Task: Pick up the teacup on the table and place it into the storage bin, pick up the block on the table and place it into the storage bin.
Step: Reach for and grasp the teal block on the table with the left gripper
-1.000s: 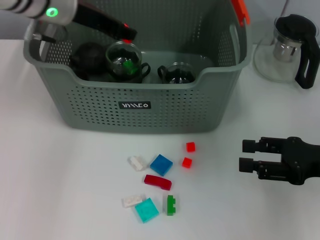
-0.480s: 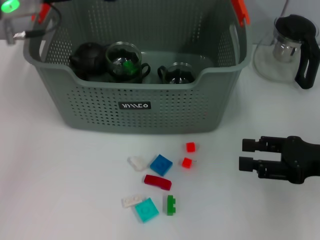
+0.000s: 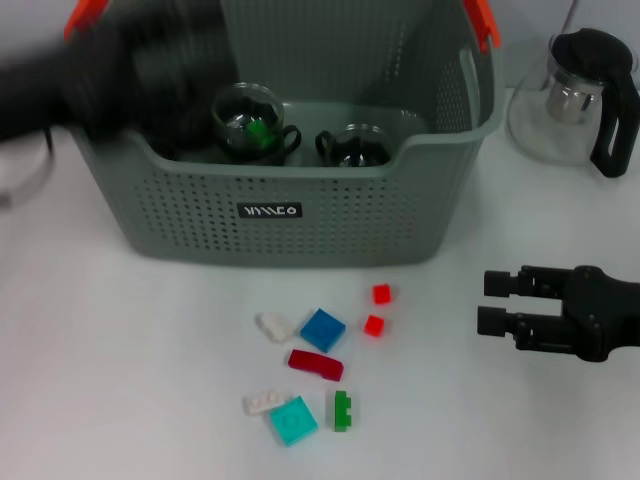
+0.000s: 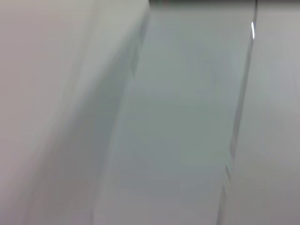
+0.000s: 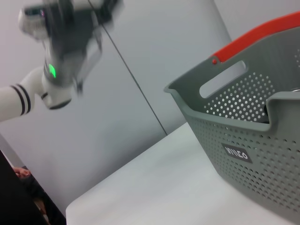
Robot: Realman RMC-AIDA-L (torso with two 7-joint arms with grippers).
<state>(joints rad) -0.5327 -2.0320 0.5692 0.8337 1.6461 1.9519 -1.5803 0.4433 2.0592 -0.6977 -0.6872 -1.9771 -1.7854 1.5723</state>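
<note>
Head view: bin (image 3: 300, 210) at table's (image 3: 120, 380) far edge holding 2 teacups (image 3: 250, 125), blocks (image 3: 322, 330) scattered before it, left arm (image 3: 90, 80) blurred over bin's left corner, grip unreadable, right gripper (image 3: 487, 304) parted, empty, near right edge; right wrist view: bin (image 5: 253, 136), left arm (image 5: 61, 51) aloft.

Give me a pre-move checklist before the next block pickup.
1. Teacups in the storage bin: ok, two glass teacups sit inside.
2. Blocks on the table: not ok, still outside, including the blue block and dark red block.
3. Right hand: ok, open, over the table right of the blocks.
4. Left hand state: cannot tell; the left arm is a blur over the bin's left corner.
5. Glass teapot: ok, upright, right of the bin.
</note>
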